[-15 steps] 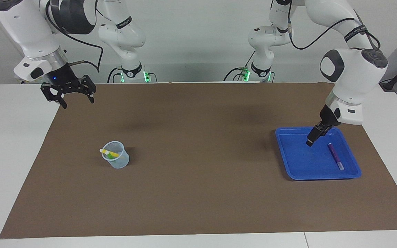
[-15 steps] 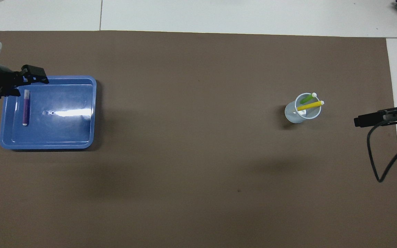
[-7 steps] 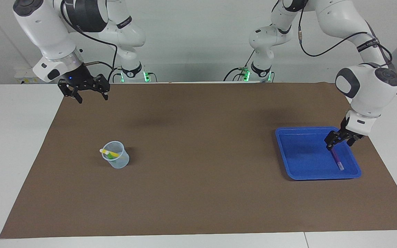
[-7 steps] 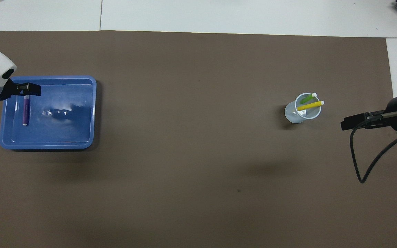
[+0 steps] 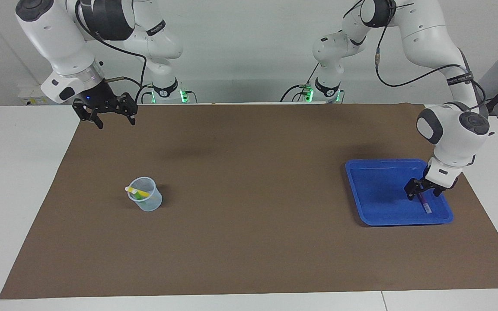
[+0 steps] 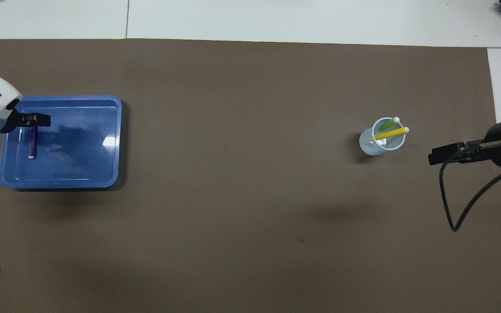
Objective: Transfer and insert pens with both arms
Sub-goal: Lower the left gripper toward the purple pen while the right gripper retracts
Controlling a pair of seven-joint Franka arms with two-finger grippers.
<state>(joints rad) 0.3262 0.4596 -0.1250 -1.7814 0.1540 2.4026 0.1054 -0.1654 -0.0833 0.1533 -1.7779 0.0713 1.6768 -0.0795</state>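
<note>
**Even, bright light from above; soft shadows, one small glare**

Lit brightly and evenly from overhead, with no dim corners. Soft, blurred shadows on the brown mat (image 5: 249,242): a faint one near the middle in the facing view, broad smudges under the arms in the overhead view. A short dark shadow hugging the clear cup (image 6: 382,140). A small white glare patch on the floor of the blue tray (image 6: 76,174), with dull mottled reflections beside it. Sharp throughout, no motion blur. Straight mat edges, little bending toward the frame borders. White counter (image 5: 15,194) near overexposed.
</note>
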